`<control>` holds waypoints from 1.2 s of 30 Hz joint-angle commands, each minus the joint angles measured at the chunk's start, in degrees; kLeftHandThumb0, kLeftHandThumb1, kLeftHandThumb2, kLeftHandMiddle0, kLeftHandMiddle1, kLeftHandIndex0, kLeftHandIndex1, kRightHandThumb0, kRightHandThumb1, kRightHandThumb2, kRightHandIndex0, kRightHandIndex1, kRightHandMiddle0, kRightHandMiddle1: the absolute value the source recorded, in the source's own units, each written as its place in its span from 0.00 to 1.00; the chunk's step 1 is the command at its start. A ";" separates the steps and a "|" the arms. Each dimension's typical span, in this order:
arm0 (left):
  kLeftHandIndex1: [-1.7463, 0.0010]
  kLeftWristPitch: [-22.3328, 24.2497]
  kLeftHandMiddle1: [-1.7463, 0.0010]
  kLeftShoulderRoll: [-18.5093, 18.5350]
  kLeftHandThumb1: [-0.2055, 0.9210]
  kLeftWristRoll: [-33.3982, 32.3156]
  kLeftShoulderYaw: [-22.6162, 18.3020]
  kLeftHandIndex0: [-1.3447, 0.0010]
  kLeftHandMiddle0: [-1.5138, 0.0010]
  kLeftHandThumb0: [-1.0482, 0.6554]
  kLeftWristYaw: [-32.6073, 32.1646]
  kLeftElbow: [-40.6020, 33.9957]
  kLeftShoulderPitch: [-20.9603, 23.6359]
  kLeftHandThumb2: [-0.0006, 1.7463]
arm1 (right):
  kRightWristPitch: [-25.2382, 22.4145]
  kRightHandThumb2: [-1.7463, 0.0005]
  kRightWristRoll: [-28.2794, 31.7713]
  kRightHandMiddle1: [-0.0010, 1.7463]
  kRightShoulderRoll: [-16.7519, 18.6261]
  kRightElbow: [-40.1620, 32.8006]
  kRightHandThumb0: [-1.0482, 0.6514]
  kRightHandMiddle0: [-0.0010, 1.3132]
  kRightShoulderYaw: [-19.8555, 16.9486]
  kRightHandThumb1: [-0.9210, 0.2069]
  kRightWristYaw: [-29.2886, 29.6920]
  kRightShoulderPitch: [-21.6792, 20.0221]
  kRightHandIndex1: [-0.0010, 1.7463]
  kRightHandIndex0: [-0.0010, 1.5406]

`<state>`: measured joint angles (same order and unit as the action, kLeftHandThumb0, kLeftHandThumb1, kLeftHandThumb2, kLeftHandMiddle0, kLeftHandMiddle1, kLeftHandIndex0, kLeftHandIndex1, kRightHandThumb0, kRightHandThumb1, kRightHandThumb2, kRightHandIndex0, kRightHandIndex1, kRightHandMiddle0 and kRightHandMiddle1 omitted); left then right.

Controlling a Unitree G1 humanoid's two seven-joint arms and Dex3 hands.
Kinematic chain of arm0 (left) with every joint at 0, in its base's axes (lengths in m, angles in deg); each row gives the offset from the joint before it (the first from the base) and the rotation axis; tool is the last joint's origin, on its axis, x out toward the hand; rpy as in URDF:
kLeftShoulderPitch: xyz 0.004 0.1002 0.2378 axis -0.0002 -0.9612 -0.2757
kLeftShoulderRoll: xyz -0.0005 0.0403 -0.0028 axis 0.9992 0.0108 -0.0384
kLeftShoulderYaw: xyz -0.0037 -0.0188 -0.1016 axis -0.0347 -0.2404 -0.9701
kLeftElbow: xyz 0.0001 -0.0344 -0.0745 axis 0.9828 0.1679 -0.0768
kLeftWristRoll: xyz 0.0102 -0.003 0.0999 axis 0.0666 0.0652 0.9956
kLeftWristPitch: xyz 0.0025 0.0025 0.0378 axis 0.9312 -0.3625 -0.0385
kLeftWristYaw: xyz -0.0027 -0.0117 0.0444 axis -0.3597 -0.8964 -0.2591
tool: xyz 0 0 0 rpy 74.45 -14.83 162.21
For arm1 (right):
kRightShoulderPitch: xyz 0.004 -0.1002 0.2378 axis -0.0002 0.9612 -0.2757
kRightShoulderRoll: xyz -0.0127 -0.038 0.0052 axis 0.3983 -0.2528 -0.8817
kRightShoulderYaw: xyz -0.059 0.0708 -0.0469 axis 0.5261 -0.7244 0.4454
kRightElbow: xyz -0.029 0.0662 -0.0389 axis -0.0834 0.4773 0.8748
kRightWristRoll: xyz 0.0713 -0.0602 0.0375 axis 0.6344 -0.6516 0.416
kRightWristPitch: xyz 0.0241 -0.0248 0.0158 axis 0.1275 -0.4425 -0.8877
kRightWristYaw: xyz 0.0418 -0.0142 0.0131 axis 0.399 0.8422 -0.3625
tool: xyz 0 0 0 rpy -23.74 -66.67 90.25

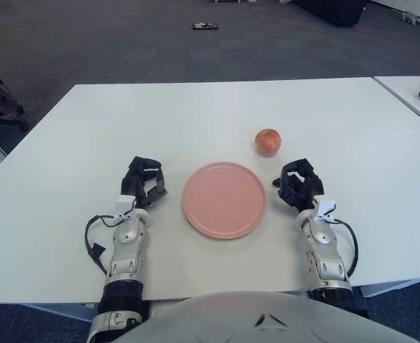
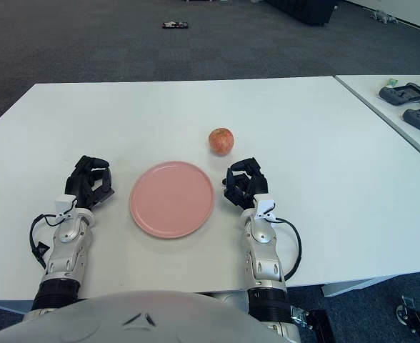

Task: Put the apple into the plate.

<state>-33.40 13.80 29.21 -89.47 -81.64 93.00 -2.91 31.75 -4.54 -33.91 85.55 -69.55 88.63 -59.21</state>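
You have a wide white surface in front of you, and nothing is done yet of the task. On it lies the pink plate, empty, between the two hands. The left hand is beside the plate on its left side, fingers curled and holding nothing. The right hand is just beside the plate's right edge, also curled on nothing. The apple stands on the surface a little beyond the plate, near the right hand but apart from it. I think the danger is that the apple is round: if your fingers touch it from one side before closing, it can roll away across the surface, out of reach.
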 commanded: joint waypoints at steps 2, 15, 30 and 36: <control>0.00 2.51 0.03 -0.22 0.68 -0.02 -0.05 0.69 0.56 0.38 -0.34 2.22 -1.95 0.58 | -1.45 0.49 0.14 1.00 -0.02 -0.38 0.39 0.27 0.11 0.23 0.01 0.15 0.79 0.39; 0.00 3.10 0.02 -0.48 0.70 -0.42 -0.24 0.70 0.59 0.38 -0.49 2.10 -1.69 0.56 | -0.79 0.47 0.52 1.00 -0.22 -0.98 0.39 0.28 0.11 0.26 -0.66 0.16 0.79 0.39; 0.00 1.91 0.00 -0.48 0.68 -0.72 -0.39 0.69 0.58 0.38 -0.31 2.81 -1.22 0.58 | 7.01 0.64 -11.81 0.86 -6.19 -6.67 0.35 0.09 3.65 0.05 1.00 -1.29 0.73 0.05; 0.00 1.17 0.00 -0.29 0.68 -0.84 -0.37 0.69 0.58 0.38 -0.08 3.28 -1.13 0.58 | 7.88 0.49 -21.03 0.50 -11.43 -5.31 0.21 0.01 4.23 0.22 3.39 -3.62 0.40 0.01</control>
<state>-34.20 13.68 28.85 -89.55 -81.84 93.57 -2.45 39.30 -21.98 -43.04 79.50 -65.36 90.61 -61.32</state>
